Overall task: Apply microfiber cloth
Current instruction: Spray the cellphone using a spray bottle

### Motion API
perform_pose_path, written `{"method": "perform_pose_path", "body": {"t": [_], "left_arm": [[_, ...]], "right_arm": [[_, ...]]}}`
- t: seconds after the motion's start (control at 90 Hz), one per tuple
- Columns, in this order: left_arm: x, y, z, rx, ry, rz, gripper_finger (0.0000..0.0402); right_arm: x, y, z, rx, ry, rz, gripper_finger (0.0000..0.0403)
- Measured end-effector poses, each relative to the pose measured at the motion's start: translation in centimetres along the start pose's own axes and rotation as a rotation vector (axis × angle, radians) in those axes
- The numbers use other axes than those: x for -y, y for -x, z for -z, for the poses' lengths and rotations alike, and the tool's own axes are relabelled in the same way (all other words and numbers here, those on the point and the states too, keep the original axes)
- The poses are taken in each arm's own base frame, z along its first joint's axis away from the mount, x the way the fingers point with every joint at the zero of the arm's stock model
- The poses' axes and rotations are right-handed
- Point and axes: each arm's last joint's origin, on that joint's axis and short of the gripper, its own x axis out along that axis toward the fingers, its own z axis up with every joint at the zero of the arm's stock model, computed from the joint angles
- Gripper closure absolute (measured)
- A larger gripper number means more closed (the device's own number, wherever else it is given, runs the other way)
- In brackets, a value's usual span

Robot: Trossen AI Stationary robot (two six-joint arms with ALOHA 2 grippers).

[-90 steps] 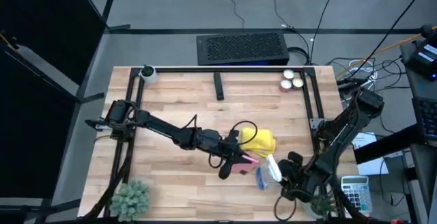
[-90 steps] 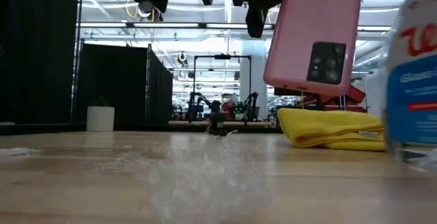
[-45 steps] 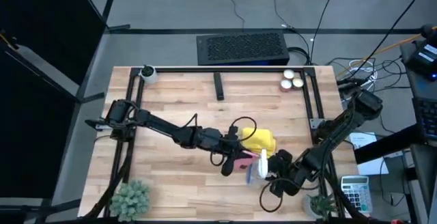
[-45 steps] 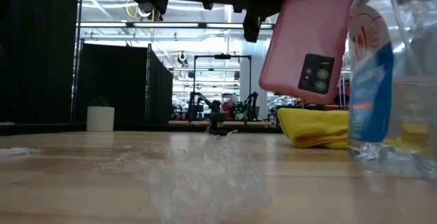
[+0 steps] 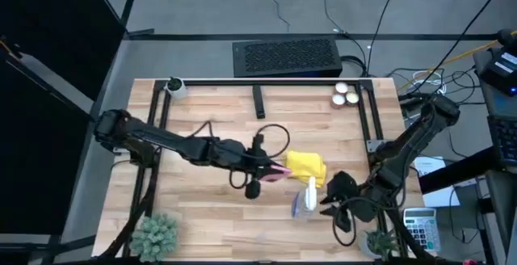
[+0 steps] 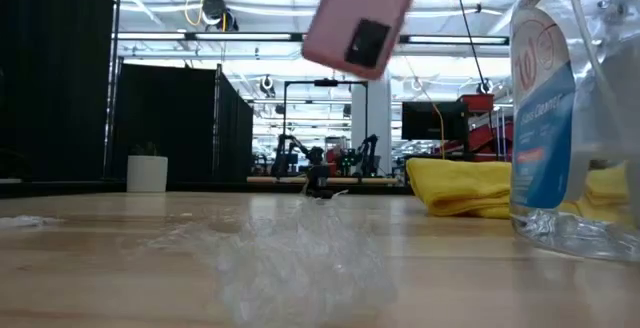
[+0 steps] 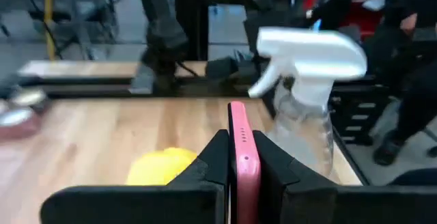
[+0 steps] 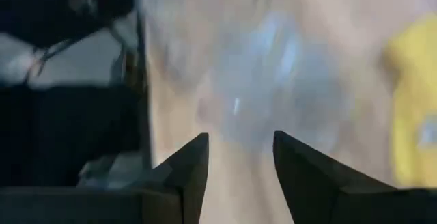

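The yellow microfiber cloth [image 5: 305,166] lies bunched on the table right of centre; it also shows in the low view [image 6: 468,186] and the left wrist view [image 7: 161,169]. My left gripper [image 5: 269,169] hovers just left of it, shut on a pink phone [image 6: 360,13]. A clear spray bottle [image 5: 307,197] stands upright on its base just near of the cloth. My right gripper [image 5: 329,192] is open, right of the bottle, with nothing between its fingers [image 8: 194,162]. My left gripper pinches the pink phone's two flat faces between its two fingers, with one narrow edge [image 7: 237,125] sticking out past the fingertips. The fingers come roughly level from the table's left. The phone is lifted clear and tilted, its camera end [image 6: 368,40] lowest.
A small white pot [image 5: 174,86] stands at the far left corner, with three round white items [image 5: 346,94] at the far right. A dark bar [image 5: 258,102] lies far centre. A green plant [image 5: 153,234] sits at the near left corner. A crinkled clear film [image 6: 290,258] lies near the table's front.
My left gripper has risen and gone toward the table's left and far side with the pink phone, which is now higher and more tilted. My right gripper has set the spray bottle upright near the cloth and drawn back toward the right edge; the bottle stands alone.
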Motion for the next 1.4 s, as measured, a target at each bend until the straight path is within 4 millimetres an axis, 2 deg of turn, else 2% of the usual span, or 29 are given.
{"method": "perform_pose_path", "body": {"t": [0.122, 0.222, 0.356, 0.511, 0.567, 0.844, 1.122, 1.4], "left_arm": [[-0.1, 0.9, -0.7, 0.015, -0.016, -0.02, 0.0388], [-0.1, 1.2, -1.0, 0.026, -0.014, -0.02, 0.0388], [-0.1, 1.2, -1.0, 0.022, -0.014, -0.021, 0.0388], [-0.2, 1.2, -0.8, 0.004, -0.016, -0.034, 0.0388], [-0.2, 1.2, -0.8, 0.004, -0.015, -0.036, 0.0388], [-0.3, 1.2, -0.8, 0.004, -0.014, -0.038, 0.0388], [-0.9, 1.1, -0.8, 0.006, 0.015, -0.057, 0.0388], [-1.0, 0.9, -0.8, 0.01, 0.018, -0.058, 0.0388]], "right_arm": [[0.0, 0.5, -0.5, 0.095, 0.043, 0.03, 0.0236], [0.3, 1.2, -0.8, 0.113, 0.036, 0.025, 0.0201], [0.5, 2.2, -1.3, 0.127, 0.019, -0.001, 0.0131], [0.7, 3.2, -1.6, 0.139, 0.042, -0.025, 0.0032], [0.7, 3.6, -1.6, 0.144, 0.049, -0.044, 0.0013], [0.0, 4.6, -1.5, 0.159, 0.024, -0.127, 0.0058], [-0.8, 4.4, -0.3, 0.356, 0.22, 0.059, 0.0062], [-2.6, 2.5, -0.5, 0.447, 0.327, 0.086, 0.0062]]}}
